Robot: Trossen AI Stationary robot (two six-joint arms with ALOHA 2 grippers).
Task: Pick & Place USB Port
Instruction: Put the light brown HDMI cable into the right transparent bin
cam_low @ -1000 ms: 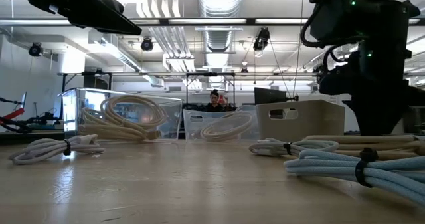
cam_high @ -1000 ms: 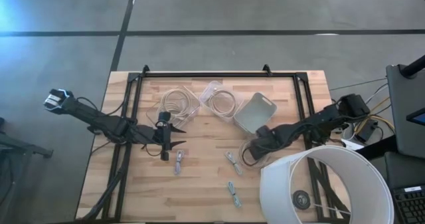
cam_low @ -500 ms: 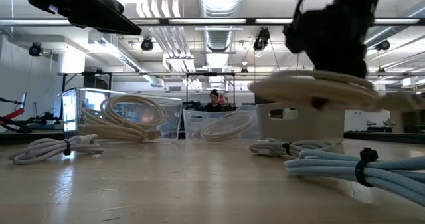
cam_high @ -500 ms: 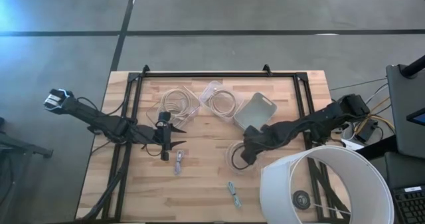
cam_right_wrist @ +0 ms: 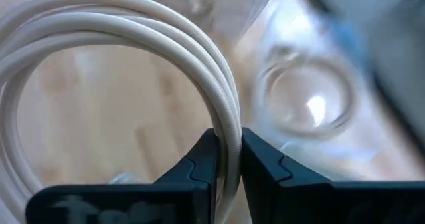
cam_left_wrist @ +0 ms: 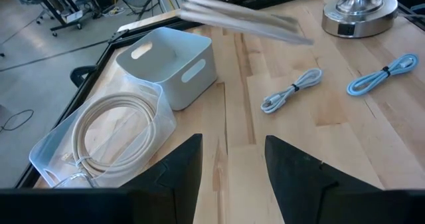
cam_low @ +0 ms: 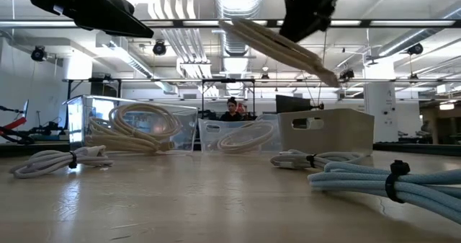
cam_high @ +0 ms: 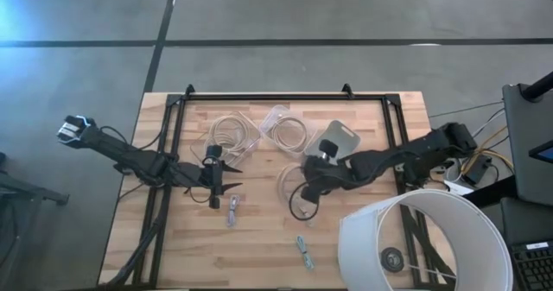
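Observation:
My right gripper (cam_high: 311,179) is over the table's middle, shut on a coil of cream cable (cam_high: 294,192). In the low view the coil (cam_low: 277,45) is tilted in the air, high above the table. My left gripper (cam_high: 226,185) hovers open left of centre, touching nothing; in its wrist view its fingers (cam_left_wrist: 179,171) stand apart. Toward the far edge, two clear containers (cam_high: 229,134) (cam_high: 289,134) each hold a coiled cream cable. A white bin (cam_high: 339,140) sits right of them. My right gripper pinches several strands of the cream coil's loop (cam_right_wrist: 229,127) between its two fingers. The fingers lie across the strands. The coil is lifted clear of the table and tilts, the rest of the loop (cam_high: 289,200) reaching toward the near left.
A grey-white tied cable bundle (cam_high: 233,209) lies near my left gripper, and a light-blue one (cam_high: 304,249) lies toward the near edge. A large white lamp shade (cam_high: 423,239) fills the near right corner. A black frame (cam_high: 285,95) rims the table's far part.
My right gripper has taken the cream coil off the table beside the lamp and lifted it high, moving toward the table's left and slightly toward the far edge. The coil, flat when first lifted, now hangs tilted.

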